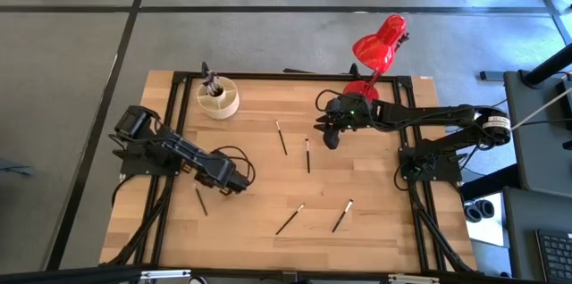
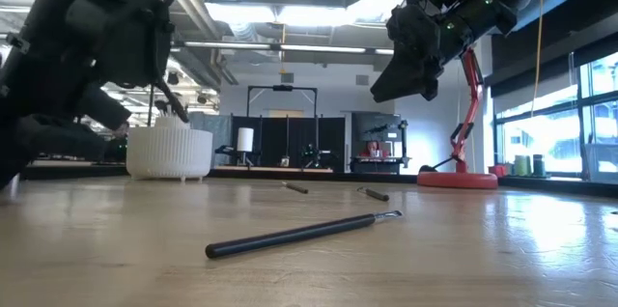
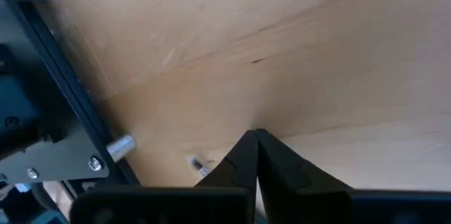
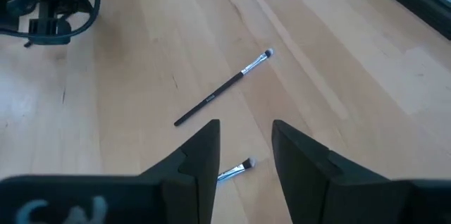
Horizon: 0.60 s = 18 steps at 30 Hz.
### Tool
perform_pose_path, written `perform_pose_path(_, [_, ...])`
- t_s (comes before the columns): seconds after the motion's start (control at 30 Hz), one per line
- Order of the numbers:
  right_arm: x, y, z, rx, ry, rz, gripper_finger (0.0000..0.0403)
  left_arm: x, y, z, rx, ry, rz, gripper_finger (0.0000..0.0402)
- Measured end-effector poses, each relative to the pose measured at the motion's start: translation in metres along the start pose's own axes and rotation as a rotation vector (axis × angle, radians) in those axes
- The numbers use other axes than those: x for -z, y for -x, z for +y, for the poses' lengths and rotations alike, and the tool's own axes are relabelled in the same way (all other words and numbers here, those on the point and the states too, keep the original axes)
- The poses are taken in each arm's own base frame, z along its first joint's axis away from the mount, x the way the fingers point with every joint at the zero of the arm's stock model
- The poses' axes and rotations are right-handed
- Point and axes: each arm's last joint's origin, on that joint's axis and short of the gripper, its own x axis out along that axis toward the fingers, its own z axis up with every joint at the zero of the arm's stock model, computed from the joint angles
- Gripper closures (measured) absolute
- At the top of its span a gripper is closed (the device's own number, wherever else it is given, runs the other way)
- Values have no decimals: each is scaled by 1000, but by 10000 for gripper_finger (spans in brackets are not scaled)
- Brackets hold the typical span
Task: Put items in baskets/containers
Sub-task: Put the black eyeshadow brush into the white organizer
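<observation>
Several thin dark makeup brushes lie flat on the wooden table: one [image 1: 201, 200] beside my left gripper, two in the middle [image 1: 281, 137] [image 1: 307, 155] and two toward the near edge [image 1: 290, 219] [image 1: 342, 215]. The cream-white round container [image 1: 218, 99] stands at the far left with brushes upright in it. My left gripper [image 1: 239, 183] [image 3: 255, 137] points steeply down, low over the table, shut tip to tip. My right gripper [image 1: 329, 134] [image 4: 245, 146] hangs open above the middle brushes [image 4: 225, 86]; one short brush [image 4: 237, 170] shows between its fingers, below them. My left gripper's fingertips [image 3: 246, 146] meet with nothing showing between them, close over the bare wood. A brush's pale end [image 3: 199, 165] peeks out beside one finger; whether the finger touches it I cannot tell.
A red desk lamp [image 1: 380, 47] stands at the far right, behind my right arm. Black frame rails [image 1: 268, 76] run along the table's edges. In the low view one brush [image 2: 299, 235] lies in the foreground, with bare wood around it.
</observation>
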Motion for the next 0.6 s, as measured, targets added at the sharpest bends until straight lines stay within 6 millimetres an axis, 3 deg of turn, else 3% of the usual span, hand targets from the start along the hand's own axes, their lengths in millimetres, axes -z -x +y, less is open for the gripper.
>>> perform_pose_path(0.17, [0, 0, 0, 0, 1, 1, 274, 3, 0, 1, -26, 15, -18, 398])
perform_pose_path(0.47, [0, 0, 0, 0, 1, 0, 274, 18, 61, 15, 37, 132, -159, 385])
perform_pose_path(0.6, [0, 0, 0, 0, 1, 1, 274, 42, 67, 23, 99, 190, -174, 351])
